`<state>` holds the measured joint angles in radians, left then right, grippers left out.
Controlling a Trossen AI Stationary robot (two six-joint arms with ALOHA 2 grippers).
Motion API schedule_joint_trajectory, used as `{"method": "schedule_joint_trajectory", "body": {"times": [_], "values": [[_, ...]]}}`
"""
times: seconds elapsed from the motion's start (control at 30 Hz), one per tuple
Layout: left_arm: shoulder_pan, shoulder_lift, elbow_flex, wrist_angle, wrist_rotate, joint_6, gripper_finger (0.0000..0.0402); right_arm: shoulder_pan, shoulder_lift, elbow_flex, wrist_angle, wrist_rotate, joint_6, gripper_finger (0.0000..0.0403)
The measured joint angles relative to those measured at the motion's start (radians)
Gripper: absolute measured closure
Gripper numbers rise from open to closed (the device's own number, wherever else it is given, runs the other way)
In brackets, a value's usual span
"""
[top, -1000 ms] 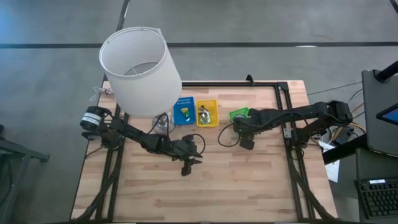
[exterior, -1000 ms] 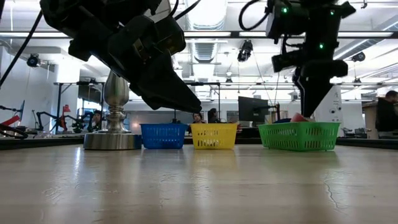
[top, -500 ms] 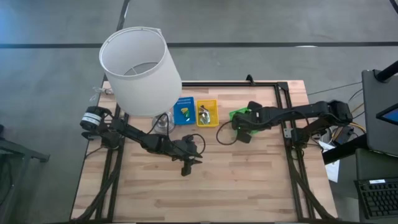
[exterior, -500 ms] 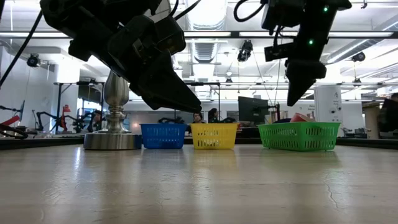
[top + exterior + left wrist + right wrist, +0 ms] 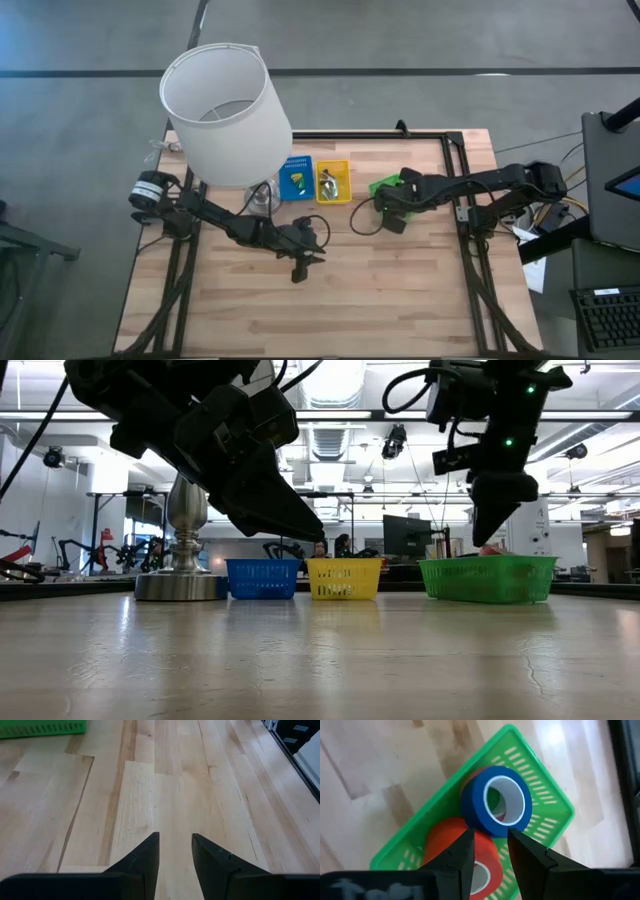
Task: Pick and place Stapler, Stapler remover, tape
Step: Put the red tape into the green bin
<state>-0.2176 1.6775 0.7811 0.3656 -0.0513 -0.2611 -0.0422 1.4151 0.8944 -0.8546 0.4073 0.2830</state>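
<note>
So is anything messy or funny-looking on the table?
Mostly tidy. The odd bit is in the green basket: a blue tape roll lies tilted on top of the red rolls instead of lying flat. The right pincer hangs open just above it. A big lamp also stands on the table by the baskets.

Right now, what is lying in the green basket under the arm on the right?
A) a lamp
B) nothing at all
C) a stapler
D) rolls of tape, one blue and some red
D: the right wrist view shows a blue tape roll lying on red rolls inside the green basket.
</note>
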Motion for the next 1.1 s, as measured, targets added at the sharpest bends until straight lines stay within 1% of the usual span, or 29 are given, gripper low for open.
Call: {"method": "schedule_joint_trajectory", "body": {"times": [0.3, 0.57, 0.8, 1.1], "values": [[0.0, 0.0, 0.0, 0.0, 0.0, 0.0, 0.0284, 0.0, -0.001, 0.011, -0.063, -0.017, 0.01, 0.0305], [0.0, 0.0, 0.0, 0.0, 0.0, 0.0, 0.0284, 0.003, -0.002, 0.016, -0.146, -0.039, 0.081, 0.0317], [0.0, 0.0, 0.0, 0.0, 0.0, -0.002, 0.0284, 0.006, -0.002, 0.016, -0.152, -0.045, 0.084, 0.0325], [0.0, 0.0, 0.0, 0.0, 0.0, -0.003, 0.0284, 0.012, -0.016, 0.016, -0.156, -0.042, 0.081, 0.0316]]}}
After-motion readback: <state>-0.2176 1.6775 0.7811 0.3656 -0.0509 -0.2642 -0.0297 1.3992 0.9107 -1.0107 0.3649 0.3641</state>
